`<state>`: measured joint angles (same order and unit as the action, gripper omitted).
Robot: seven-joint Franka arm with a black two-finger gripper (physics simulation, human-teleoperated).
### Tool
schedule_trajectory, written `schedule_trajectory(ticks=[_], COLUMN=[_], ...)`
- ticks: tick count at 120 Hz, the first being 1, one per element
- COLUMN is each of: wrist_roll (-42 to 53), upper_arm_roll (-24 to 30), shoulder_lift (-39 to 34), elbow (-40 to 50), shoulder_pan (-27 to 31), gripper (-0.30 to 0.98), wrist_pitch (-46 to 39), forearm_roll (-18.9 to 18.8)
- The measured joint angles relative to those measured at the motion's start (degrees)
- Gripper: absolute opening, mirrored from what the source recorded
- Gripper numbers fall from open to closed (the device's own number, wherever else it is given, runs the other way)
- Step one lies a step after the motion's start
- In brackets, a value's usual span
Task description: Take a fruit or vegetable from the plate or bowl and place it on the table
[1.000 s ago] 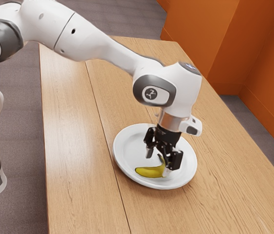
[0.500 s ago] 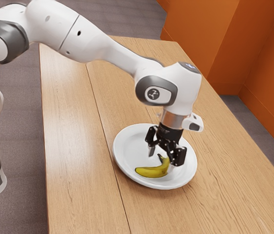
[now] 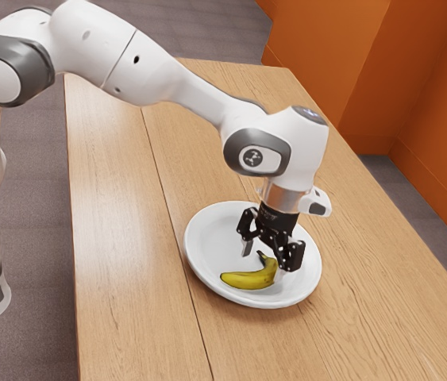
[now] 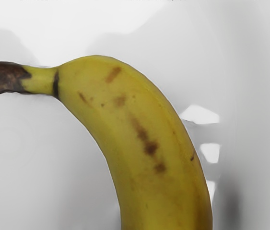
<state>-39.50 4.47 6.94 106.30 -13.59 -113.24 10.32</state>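
In the exterior view my gripper (image 3: pixel 263 260) is low over the white plate (image 3: pixel 203 240), its two fingers spread wide with nothing gripped. The yellow banana (image 3: pixel 247 279) lies on the plate, curved, its dark stem end beneath the gripper. One finger is near the banana's bend, and whether it touches cannot be told. Up close in the wrist view, the banana (image 4: pixel 139 129) shows brown spots and a dark stem, resting on the pale plate (image 4: pixel 39 158).
The plate stands on a long wooden table (image 3: pixel 116 238), with bare wood along the exterior view's left side of it. Orange panels (image 3: pixel 334 71) rise beyond the table's far edge.
My hand has shifted slightly toward the exterior view's right and away from the banana, uncovering more of its bend. The banana lies where it was, and the fingers remain apart.
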Motion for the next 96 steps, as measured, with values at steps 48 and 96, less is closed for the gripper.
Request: schedule_trajectory(ticks=[48,96], wrist_roll=[-0.56,-0.82], upper_arm_roll=[-1.11,-1.22], shoulder_lift=[1.49,2.62], elbow=[0.07,0.16], shoulder_pan=[0.12,0.04], gripper=[0.69,0.69], wrist_pitch=[-0.66,-1.49], forearm_roll=[0.20,0.23])
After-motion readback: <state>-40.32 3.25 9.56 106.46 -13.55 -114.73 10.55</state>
